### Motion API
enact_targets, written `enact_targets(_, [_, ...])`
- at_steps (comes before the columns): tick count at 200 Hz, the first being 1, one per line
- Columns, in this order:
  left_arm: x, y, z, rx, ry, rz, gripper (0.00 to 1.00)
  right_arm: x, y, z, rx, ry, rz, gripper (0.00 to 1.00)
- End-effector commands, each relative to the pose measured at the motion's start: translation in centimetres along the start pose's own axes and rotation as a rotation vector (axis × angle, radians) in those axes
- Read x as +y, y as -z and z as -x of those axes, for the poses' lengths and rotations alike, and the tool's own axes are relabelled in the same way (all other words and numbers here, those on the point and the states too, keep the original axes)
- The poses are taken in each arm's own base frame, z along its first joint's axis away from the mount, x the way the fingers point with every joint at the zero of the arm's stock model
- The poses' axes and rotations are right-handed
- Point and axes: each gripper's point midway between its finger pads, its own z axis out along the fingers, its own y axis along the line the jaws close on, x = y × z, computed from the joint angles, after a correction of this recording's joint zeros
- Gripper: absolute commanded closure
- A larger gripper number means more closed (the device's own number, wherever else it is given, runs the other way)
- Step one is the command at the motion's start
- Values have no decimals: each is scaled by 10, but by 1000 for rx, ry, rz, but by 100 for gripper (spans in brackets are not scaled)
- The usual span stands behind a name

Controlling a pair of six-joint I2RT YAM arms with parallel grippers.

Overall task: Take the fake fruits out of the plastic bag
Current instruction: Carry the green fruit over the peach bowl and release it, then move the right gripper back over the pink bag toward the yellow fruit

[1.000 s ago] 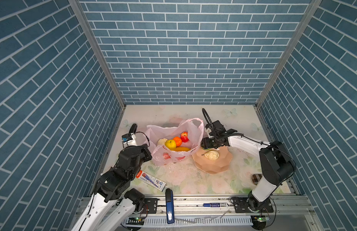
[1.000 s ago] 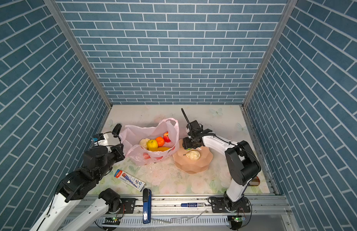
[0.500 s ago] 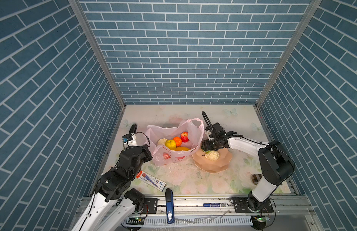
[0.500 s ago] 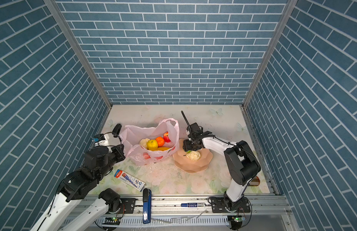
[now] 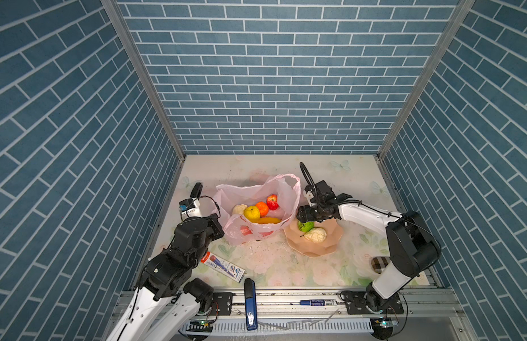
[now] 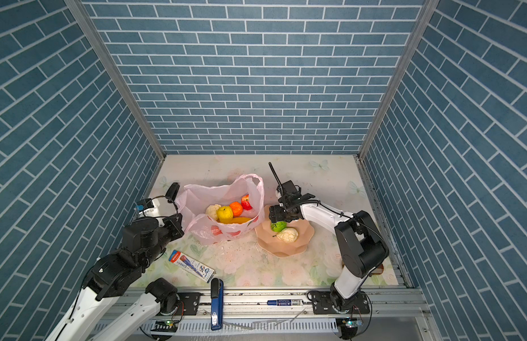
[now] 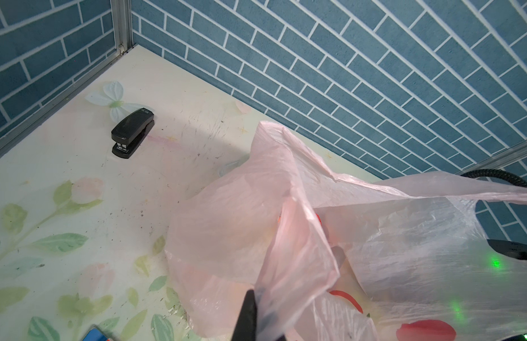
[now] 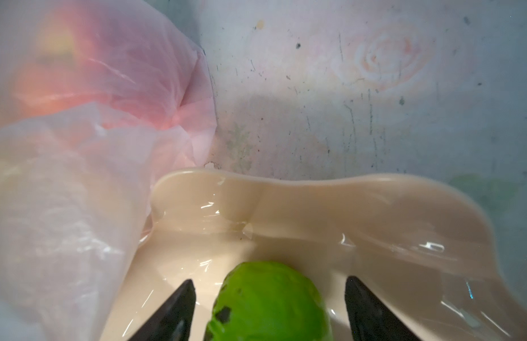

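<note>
The pink plastic bag (image 5: pixel 256 193) stands open in both top views. Inside it lie a red fruit (image 5: pixel 272 201), an orange (image 5: pixel 262 208), a yellow round one (image 5: pixel 251 213), a cream one (image 5: pixel 239 209) and a banana (image 5: pixel 268 220). My left gripper (image 7: pixel 254 298) is shut on a fold of the bag's (image 7: pixel 285 206) rim. On the peach plate (image 5: pixel 321 251) rest a green fruit (image 5: pixel 305 226) and a cream fruit (image 5: pixel 315 234). My right gripper (image 8: pixel 268 280) is open around the green fruit (image 8: pixel 271 304), with a gap on each side.
A toothpaste box (image 5: pixel 223 263) lies on the table in front of the bag, and a black stapler (image 7: pixel 132 133) lies behind the left arm. A blue stapler (image 5: pixel 249 301) and a marker (image 5: pixel 316 302) rest on the front rail. A brown striped object (image 5: pixel 380 262) sits by the right arm's base.
The right gripper's jaws have spread wider, off the green fruit, which now shows on the plate beside the cream one. The left gripper and the bag have not moved.
</note>
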Motion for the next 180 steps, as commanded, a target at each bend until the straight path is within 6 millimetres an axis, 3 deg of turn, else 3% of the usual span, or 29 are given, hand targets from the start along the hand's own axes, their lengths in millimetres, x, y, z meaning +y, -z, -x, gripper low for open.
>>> enact_targets(1, [5, 1, -3, 11, -10, 15, 93, 0, 23, -1, -32, -4, -23, 20])
enact_targets(28, [7, 1, -10, 43, -25, 20, 93, 0, 59, 11, -107, 3, -58, 22])
enact_targets(59, [12, 2, -28, 115, -42, 17, 93, 4, 124, 33, -263, 21, -89, 28])
enact_targets(80, [15, 4, -40, 157, -49, 10, 93, 18, 166, 47, -360, 99, -114, 35])
enact_targets(104, [20, 3, -54, 205, -45, 11, 93, 58, 194, 63, -413, 256, -143, 39])
enact_targets(138, [22, -2, -75, 273, -19, 1, 94, 138, 226, 90, -532, 423, -21, 46])
enact_targets(180, [30, -6, -89, 311, -7, 22, 94, 220, 228, 99, -560, 633, 74, 49])
